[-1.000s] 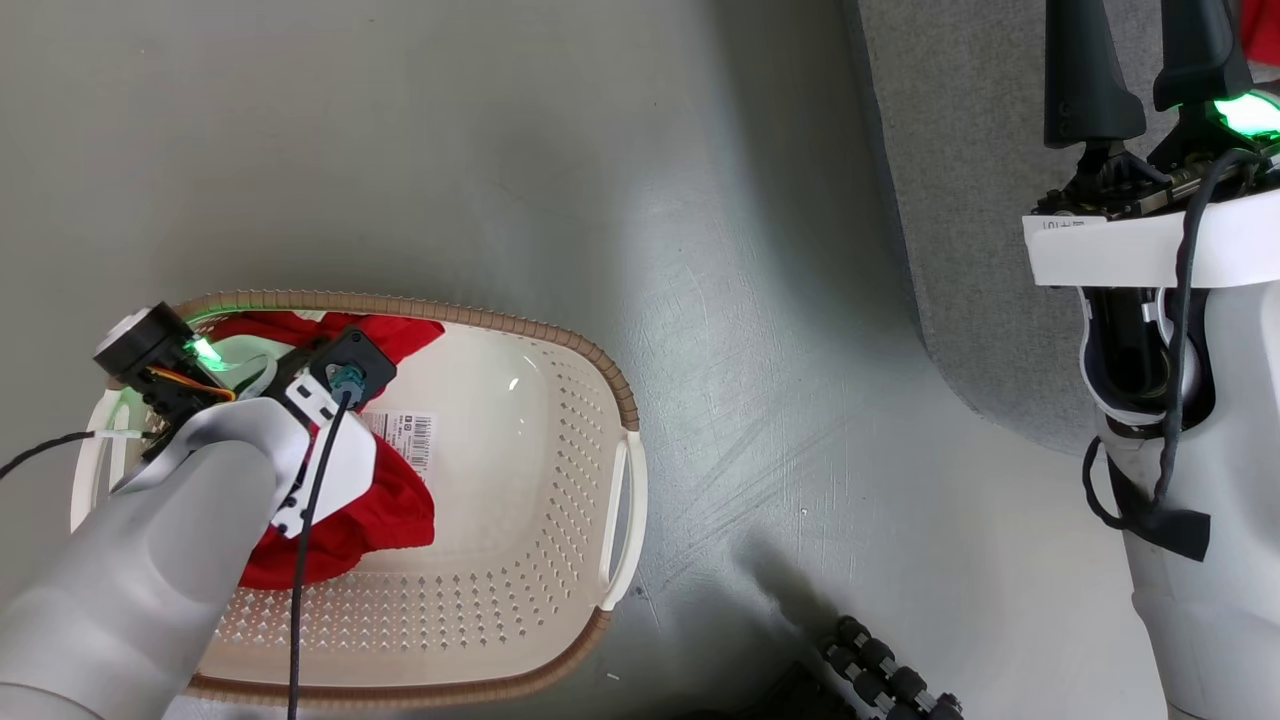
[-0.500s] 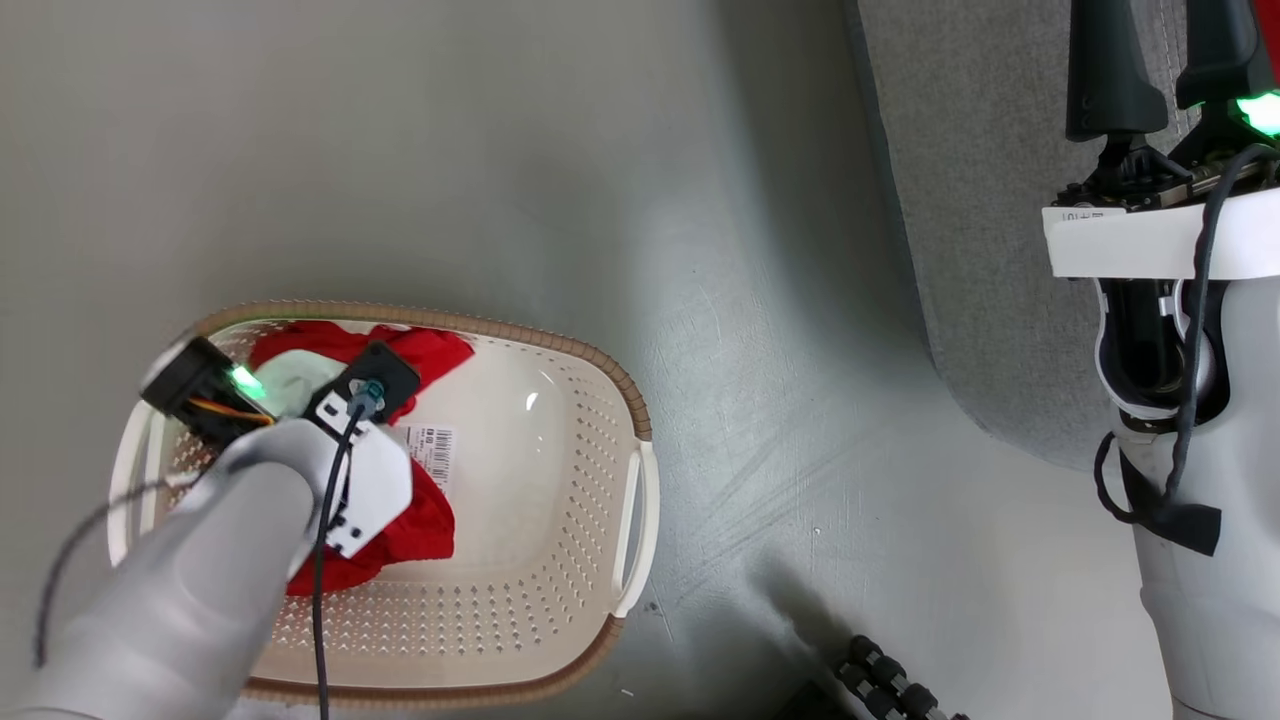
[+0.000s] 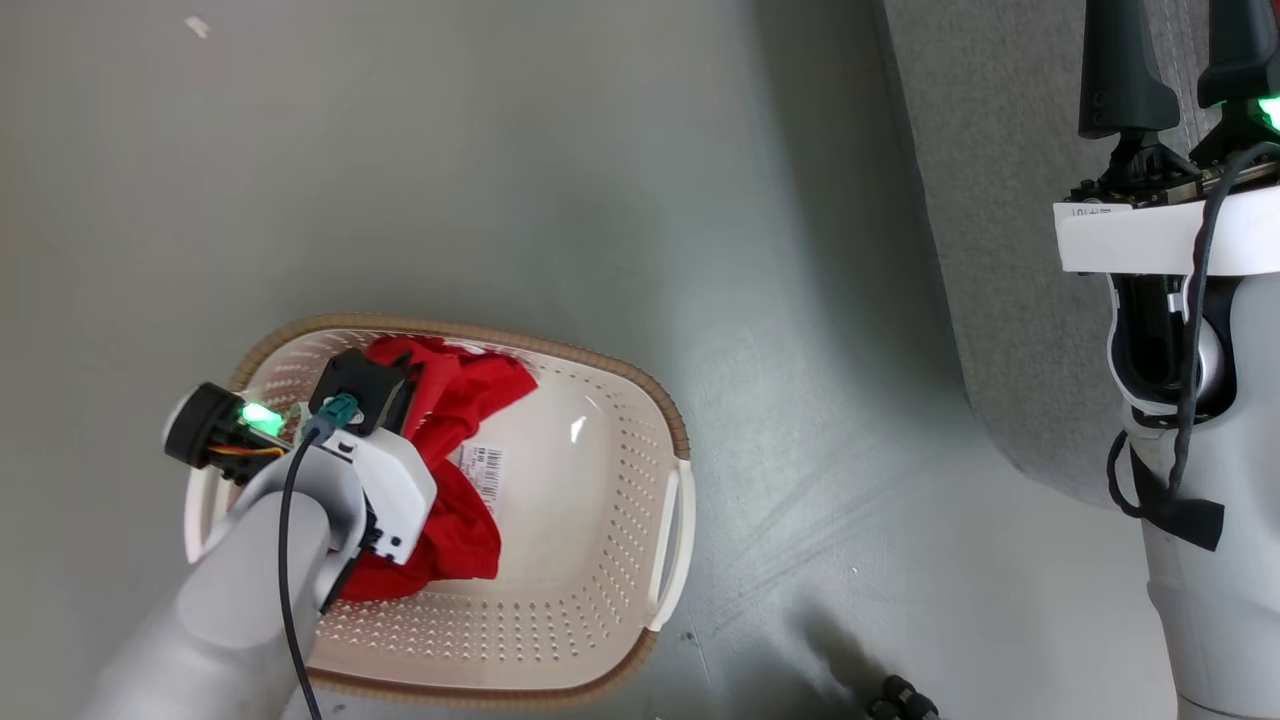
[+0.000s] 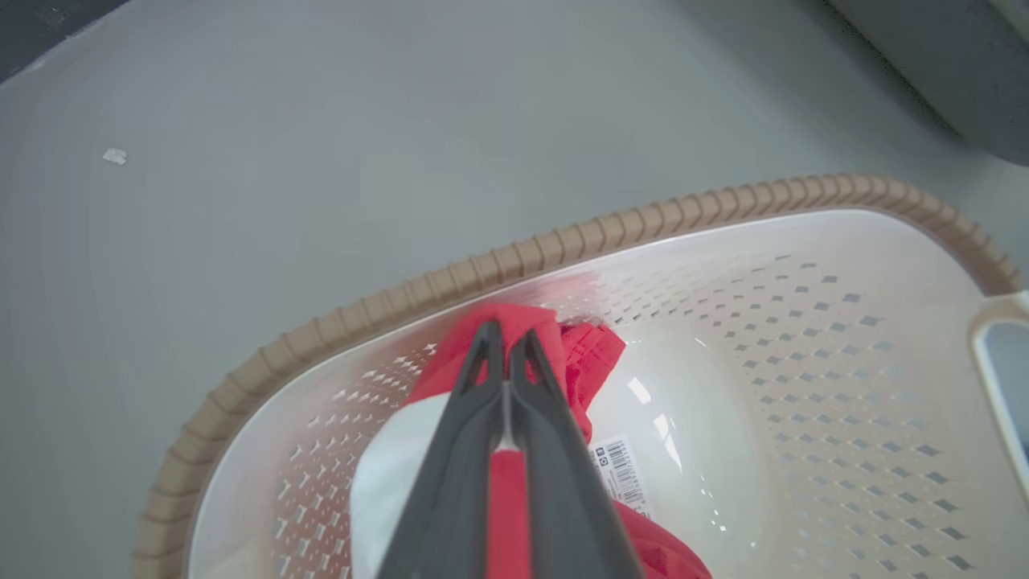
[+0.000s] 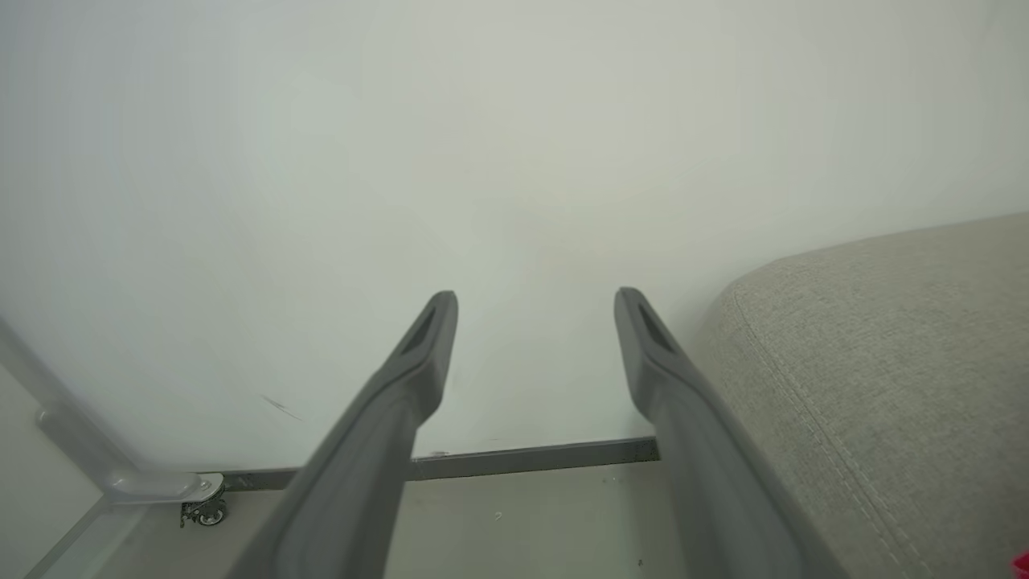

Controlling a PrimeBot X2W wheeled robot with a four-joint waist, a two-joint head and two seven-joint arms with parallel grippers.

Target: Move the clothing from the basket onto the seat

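The cream basket (image 3: 600,352) with its brown rim stands on the floor at lower left. Red clothing (image 3: 470,385) lies bunched in its left half, partly under my left wrist. The left wrist view shows my left gripper (image 4: 506,334) shut on the clothing (image 4: 591,358), with red and white fabric pinched between the dark fingers, just inside the basket's (image 4: 563,241) far wall. Up at the top right, my right gripper (image 3: 1175,60) hangs open and empty above the grey seat (image 3: 1000,200). Its fingers stand wide apart (image 5: 534,301) beside the seat's rounded edge (image 5: 884,362).
A white barcode label (image 3: 484,468) shows beside the red fabric. Grey floor lies between basket and seat. A black ribbed part (image 3: 900,697) sits at the bottom edge, and a small white scrap (image 3: 197,27) lies far left. A caster wheel (image 5: 201,511) stands by the wall.
The head camera has shifted, so the basket sits further right and lower. The red fabric has gathered up toward my left gripper and white fabric shows beside its fingers. The right gripper stays open.
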